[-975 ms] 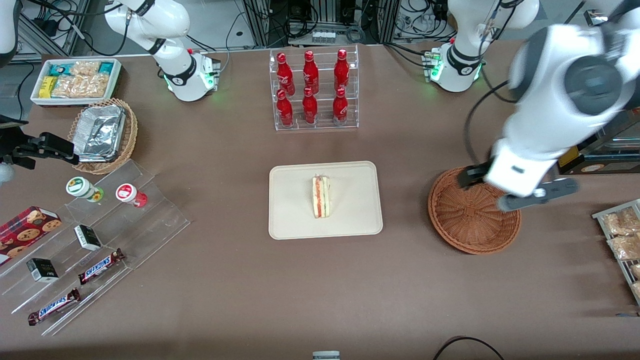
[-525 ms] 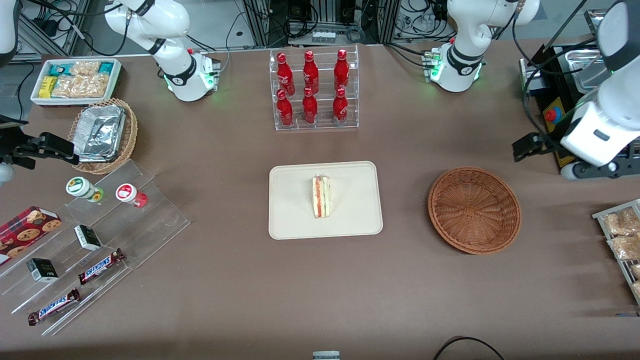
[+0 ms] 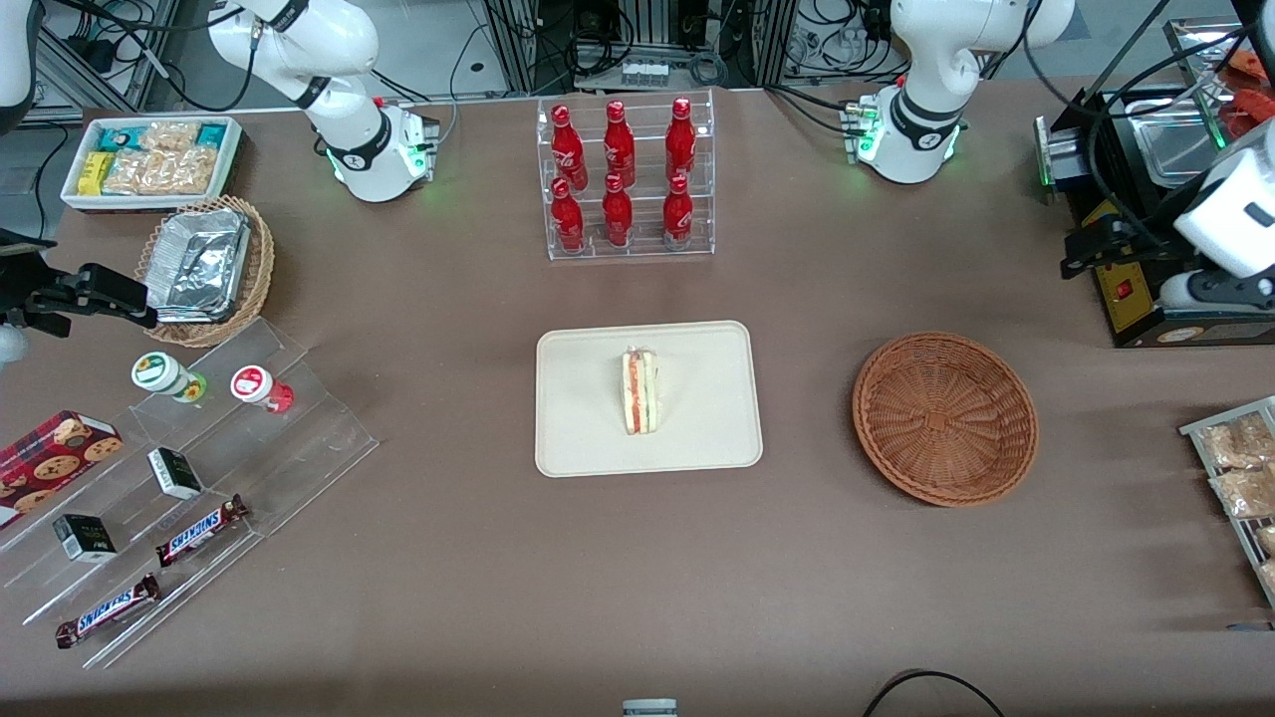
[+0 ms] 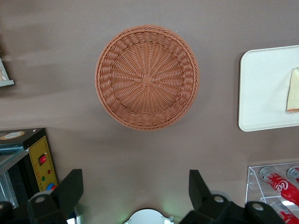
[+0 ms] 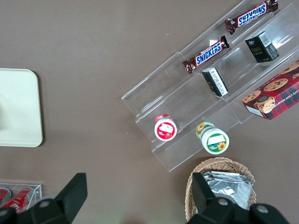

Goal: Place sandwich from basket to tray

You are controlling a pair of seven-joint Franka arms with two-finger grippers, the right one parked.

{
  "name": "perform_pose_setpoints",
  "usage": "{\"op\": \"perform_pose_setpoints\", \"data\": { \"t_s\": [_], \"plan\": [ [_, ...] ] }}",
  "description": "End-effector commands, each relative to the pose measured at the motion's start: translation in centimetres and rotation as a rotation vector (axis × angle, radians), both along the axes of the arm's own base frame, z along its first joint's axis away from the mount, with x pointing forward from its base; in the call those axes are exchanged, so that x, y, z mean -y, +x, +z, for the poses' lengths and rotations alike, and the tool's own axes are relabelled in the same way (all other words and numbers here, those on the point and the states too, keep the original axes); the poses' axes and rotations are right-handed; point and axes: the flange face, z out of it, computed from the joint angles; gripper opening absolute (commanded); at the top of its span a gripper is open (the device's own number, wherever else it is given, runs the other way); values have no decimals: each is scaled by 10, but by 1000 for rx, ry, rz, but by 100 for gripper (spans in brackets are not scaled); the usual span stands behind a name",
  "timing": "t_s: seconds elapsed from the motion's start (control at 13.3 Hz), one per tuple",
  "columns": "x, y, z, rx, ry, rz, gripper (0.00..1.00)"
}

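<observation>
The sandwich, a pale wedge with red and green layers at its cut edge, lies on the cream tray in the middle of the table. The reddish-brown wicker basket stands beside the tray, toward the working arm's end, and holds nothing. The left arm's gripper hangs high over the black box at that end of the table, apart from the basket. In the left wrist view the gripper is open and empty, with the basket, the tray and the sandwich below it.
A clear rack of red bottles stands farther from the front camera than the tray. A black control box with a metal pan and a rack of snack packs are at the working arm's end. An acrylic shelf with snacks is at the parked arm's end.
The left arm has swung up from over the basket toward its own end of the table. The sandwich stays on the tray, and the basket has not moved.
</observation>
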Motion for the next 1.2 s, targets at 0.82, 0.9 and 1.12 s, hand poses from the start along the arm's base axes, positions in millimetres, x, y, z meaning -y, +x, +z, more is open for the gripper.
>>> {"op": "perform_pose_setpoints", "data": {
  "t_s": [0.82, 0.9, 1.12],
  "plan": [
    [23, 22, 21, 58, 61, -30, 100],
    [32, 22, 22, 62, 70, -34, 100],
    [32, 22, 22, 61, 73, -7, 100]
  ]
}}
